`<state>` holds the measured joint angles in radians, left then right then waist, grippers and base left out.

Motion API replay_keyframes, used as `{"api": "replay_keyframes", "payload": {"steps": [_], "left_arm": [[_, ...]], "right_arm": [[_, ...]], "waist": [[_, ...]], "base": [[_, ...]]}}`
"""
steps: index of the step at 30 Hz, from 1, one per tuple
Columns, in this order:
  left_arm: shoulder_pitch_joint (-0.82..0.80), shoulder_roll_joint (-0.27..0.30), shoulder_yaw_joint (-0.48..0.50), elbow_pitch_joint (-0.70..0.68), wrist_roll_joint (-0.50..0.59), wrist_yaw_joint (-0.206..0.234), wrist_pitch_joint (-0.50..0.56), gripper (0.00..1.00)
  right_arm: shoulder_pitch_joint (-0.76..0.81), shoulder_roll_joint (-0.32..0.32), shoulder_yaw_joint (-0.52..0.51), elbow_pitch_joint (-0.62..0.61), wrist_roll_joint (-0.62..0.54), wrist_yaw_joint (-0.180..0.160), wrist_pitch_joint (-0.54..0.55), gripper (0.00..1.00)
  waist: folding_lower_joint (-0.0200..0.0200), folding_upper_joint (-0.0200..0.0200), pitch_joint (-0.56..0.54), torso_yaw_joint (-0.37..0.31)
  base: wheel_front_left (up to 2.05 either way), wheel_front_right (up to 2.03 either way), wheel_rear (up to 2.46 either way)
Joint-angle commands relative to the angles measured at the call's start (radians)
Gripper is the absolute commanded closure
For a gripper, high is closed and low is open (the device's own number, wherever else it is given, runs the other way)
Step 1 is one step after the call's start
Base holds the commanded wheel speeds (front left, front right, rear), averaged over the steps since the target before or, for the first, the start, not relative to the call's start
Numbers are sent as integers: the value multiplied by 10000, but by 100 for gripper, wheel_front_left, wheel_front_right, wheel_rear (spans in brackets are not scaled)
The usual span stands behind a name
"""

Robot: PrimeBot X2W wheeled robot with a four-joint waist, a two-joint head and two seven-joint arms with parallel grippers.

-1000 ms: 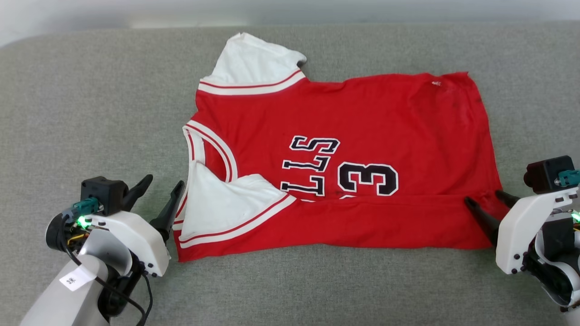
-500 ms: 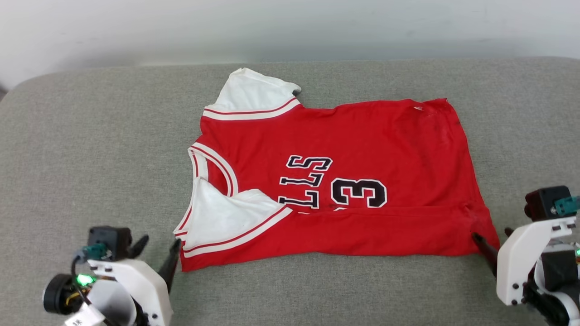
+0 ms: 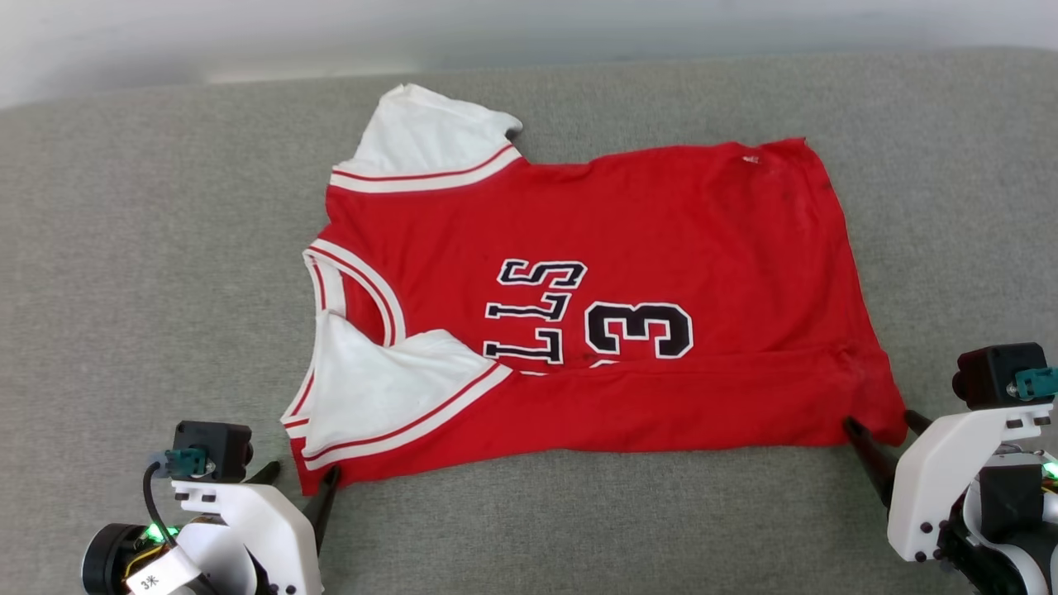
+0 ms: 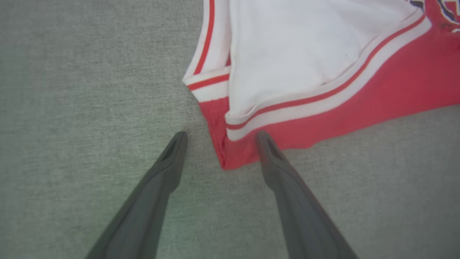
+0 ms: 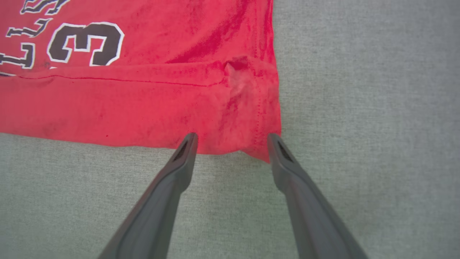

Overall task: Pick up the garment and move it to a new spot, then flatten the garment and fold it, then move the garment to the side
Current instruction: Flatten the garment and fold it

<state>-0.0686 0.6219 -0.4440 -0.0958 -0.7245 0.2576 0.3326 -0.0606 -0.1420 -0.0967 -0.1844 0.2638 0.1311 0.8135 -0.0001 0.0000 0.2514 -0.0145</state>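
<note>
Bare grey worktop point(image 3: 140, 273) lay open to the left, to the right and in front of the flat jersey point(image 3: 595, 223), a low obstacle at the middle. The left claw point(image 3: 302, 473) and right claw point(image 3: 880, 418), fingers spread, each straddled a near corner.

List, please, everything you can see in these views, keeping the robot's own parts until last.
garment: one, red with white sleeves and black lettering, spread flat mid-surface, near edge folded over.
cushioned surface: one, grey, under the garment and both grippers.
wall: one, pale, beyond the surface's far edge.
left gripper: one, white body with dark fingers, open, at the garment's near collar-end corner.
right gripper: one, white body with dark fingers, open, at the garment's near hem corner.
</note>
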Motion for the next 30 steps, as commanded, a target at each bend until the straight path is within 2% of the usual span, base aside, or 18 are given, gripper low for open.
{"api": "replay_keyframes", "payload": {"steps": [1, 5, 9, 10, 12, 13, 15, 19, 23, 28, 30], "left_arm": [[-167, 5, 2, 78, 7, 73, 79, 0], [-285, -11, -16, 474, -33, 174, 317, 0], [-262, -145, -259, 997, -287, -15, 700, 0], [-219, -237, -366, 1121, -421, -128, 867, 25], [-118, -431, -603, 1230, -779, -495, 1171, 100], [-112, -495, -643, 1232, -884, -625, 1185, 100], [-323, -493, -409, 1233, -765, -600, 747, 100], [-481, -349, -389, 1159, -573, -669, 514, 100], [-520, -382, -201, 591, -653, -847, 129, 100], [-392, -129, -134, -81, -424, -766, -94, 100], [-403, -28, -132, -785, -330, -752, -120, 100]], "right_arm": [[-114, -16, 30, -88, -24, -6, -48, 0], [-260, -74, 77, -272, -21, -8, -91, 0], [-276, -49, 147, -386, -14, -8, -138, 0], [-290, -50, 173, -408, 3, -8, -136, 0], [-332, -91, 182, -420, 6, -8, -208, 0], [-342, -118, 169, -400, -17, -8, -215, 0], [-323, -181, 160, -306, -33, -8, -229, 0], [-234, -433, 168, -64, -223, -6, -223, 0], [-256, -340, -49, 289, -287, -8, -155, 0], [-328, -468, -189, 937, -542, -6, -103, 0], [-513, -519, -388, 1469, -940, -6, -138, 0]], "waist": [[1, 0, 298, -126], [1, 0, 601, -210], [1, 0, 780, -257], [1, 0, 804, -264], [1, 0, 812, -268], [1, 0, 789, -255], [1, 0, 710, -194], [1, 0, 424, -28], [1, 0, 127, 183], [1, 0, 36, 427], [1, 0, 219, 641]], "base": [[0, 0, 0], [0, 0, 0], [0, 0, 0], [0, 0, 0], [0, 0, 0], [0, 0, 0], [0, 0, 0], [0, 0, 0], [0, 0, 0], [0, 0, 0], [0, 0, 0]]}}
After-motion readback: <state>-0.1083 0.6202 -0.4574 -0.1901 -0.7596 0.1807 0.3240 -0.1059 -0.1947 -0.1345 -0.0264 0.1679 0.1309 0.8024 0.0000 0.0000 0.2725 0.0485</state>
